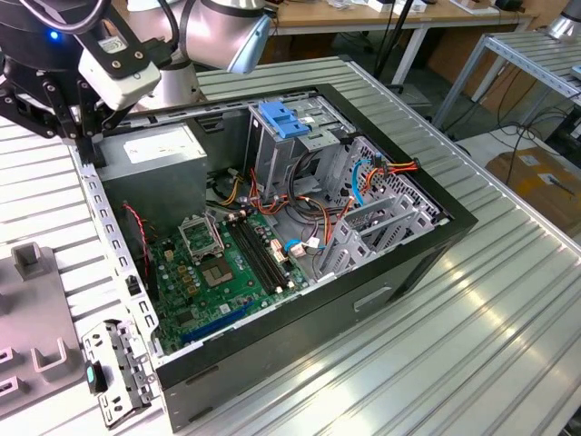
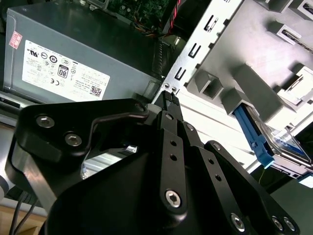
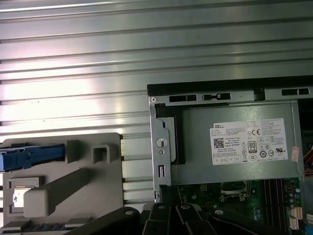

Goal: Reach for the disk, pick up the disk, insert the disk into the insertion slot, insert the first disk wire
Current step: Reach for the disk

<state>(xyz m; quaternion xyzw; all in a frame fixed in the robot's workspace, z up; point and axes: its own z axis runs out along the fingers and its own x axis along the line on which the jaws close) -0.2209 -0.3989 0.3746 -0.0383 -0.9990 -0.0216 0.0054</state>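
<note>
My hand (image 2: 168, 99), shut and empty, hangs by case rim (image 2: 187, 62), well apart from disk (image 2: 255, 140); could clip rim w/ a sideways move.

We find the computer case (image 1: 363, 300) on the bench (image 1: 508, 318), and the disk (image 3: 32, 155) on a tray (image 3: 73, 191) beside it.

**Ribbed metal table (image 1: 508, 300) and its load**

Runs in silver slats across the scene. Bears an open black computer case (image 1: 300, 350) at centre. Holds a grey moulded fixture (image 1: 36, 309) at the exterior view's left, and a small perforated metal bracket (image 1: 118, 368) just beside the case's near corner.
</note>
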